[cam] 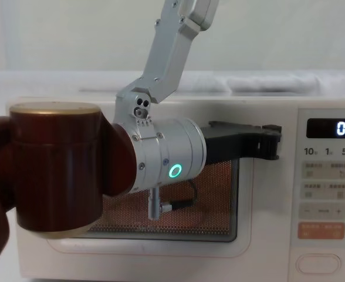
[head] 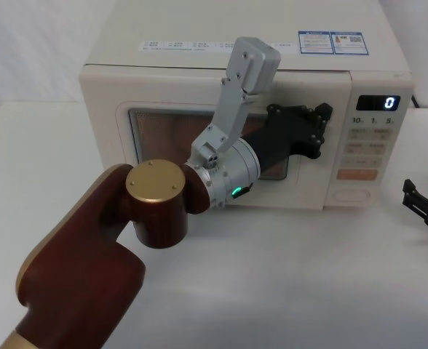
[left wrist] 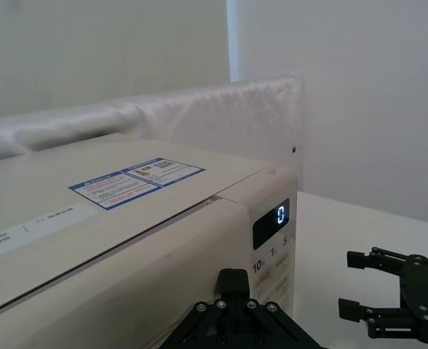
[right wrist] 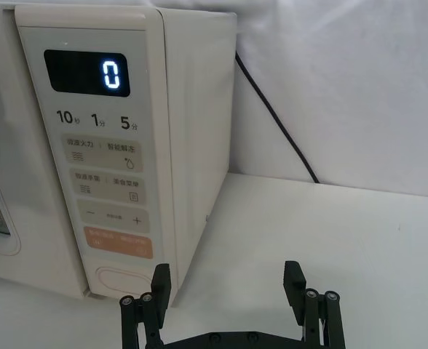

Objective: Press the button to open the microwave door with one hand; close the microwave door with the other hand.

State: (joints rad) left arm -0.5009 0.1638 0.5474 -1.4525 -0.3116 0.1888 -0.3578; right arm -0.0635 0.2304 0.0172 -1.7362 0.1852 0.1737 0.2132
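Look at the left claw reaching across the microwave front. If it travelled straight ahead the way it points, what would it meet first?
Probably the microwave door near its right edge: the left claw sits against or just off it, angled toward the control panel. Contact is unclear.

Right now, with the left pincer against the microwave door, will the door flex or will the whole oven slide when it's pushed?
The microwave door looks like a stiff framed panel, so it probably won't flex. It appears flush with the control panel, so it likely has little travel left. The oven looks bulky and sits flat on the table; the left pincer is unlikely to slide it.
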